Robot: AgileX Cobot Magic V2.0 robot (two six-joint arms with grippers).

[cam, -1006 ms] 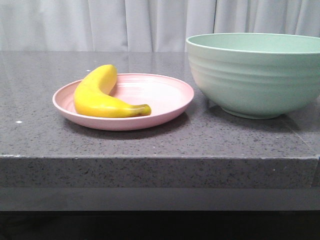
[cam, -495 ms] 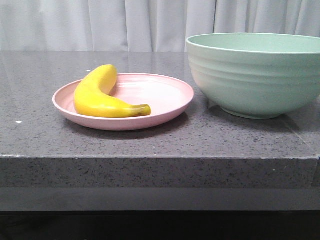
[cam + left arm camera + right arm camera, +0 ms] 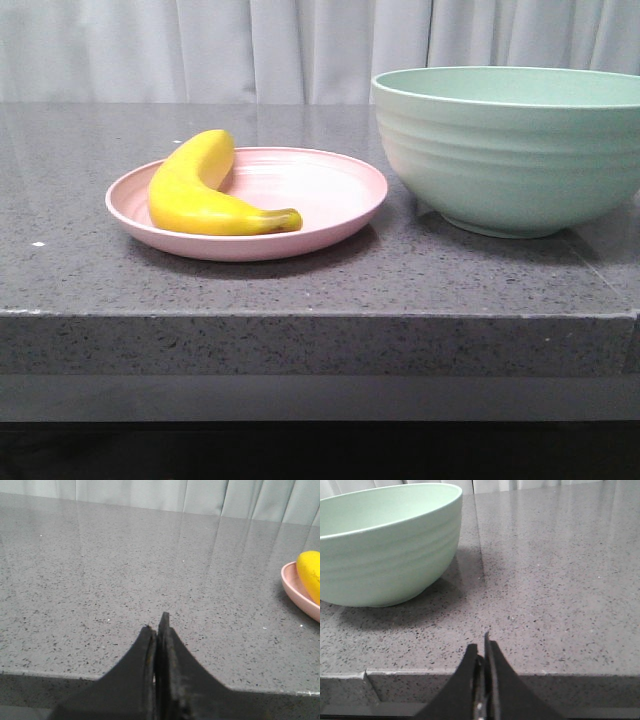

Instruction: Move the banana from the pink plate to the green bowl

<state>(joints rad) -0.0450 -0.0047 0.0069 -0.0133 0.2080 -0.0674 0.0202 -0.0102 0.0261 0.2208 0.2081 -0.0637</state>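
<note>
Front view: banana (image 3: 200,192) lay on the pink plate (image 3: 330,205), along its left side, curved, dark stem tip pointing right toward the plate's middle. Sat flat on the grey speckled counter (image 3: 300,290), close to the front edge. Just to the right stood the green bowl (image 3: 510,150), tall and ridged, near the plate but not touching it, its right side cut off by the frame. Pale curtain (image 3: 200,50) hung behind. Neither arm showed here. Over to the left wrist view: left gripper (image 3: 157,625) hung at the counter's near edge, dark fingers (image 3: 145,650) pressed together, clenched on nothing, tips over bare speckled stone. Far off at the frame's side peeked a slice of the pink plate (image 3: 295,587) with the yellow end of the banana (image 3: 310,572) resting in it, well apart from the gripper. On to the right wrist view: right gripper (image 3: 482,647) likewise sat at the counter's edge, fingers (image 3: 470,670) closed tight, empty. Green bowl (image 3: 385,545) stood on the counter (image 3: 560,580) ahead and to one side, well clear of the tips, casting a soft shadow beneath. Inside of the bowl only partly visible, pale wall showing and nothing seen in it.
</note>
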